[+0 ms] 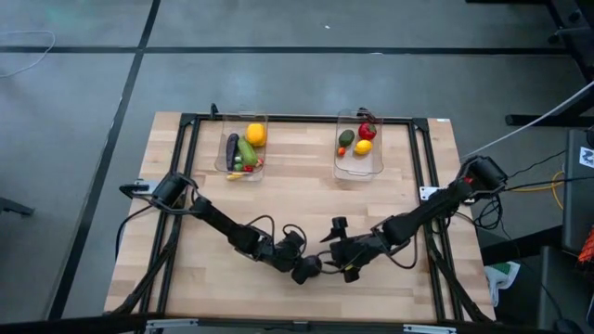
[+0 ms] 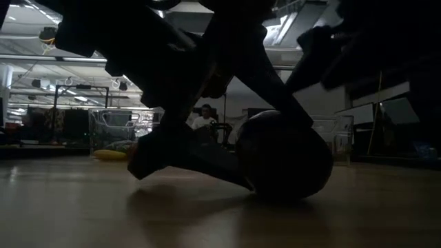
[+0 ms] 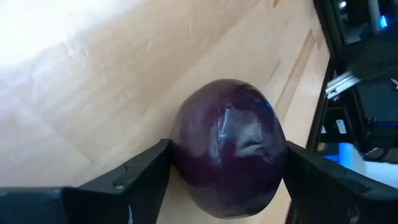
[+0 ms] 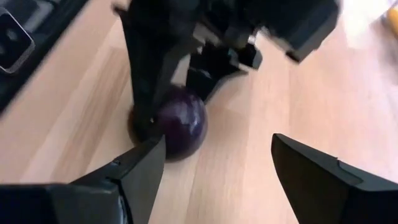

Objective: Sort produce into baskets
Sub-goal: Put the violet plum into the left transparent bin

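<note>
While my left pincer (image 3: 227, 171) sits low near the desk's (image 1: 306, 190) front edge, around its middle, its two fingers flank the purple round piece (image 3: 227, 147) on both sides, partly spread and touching or nearly touching it. Being round, the piece has no long axis I can make out and rests on the wood. My right pincer (image 4: 214, 165) hovers just beside it, fingers apart, holding nothing.
</note>
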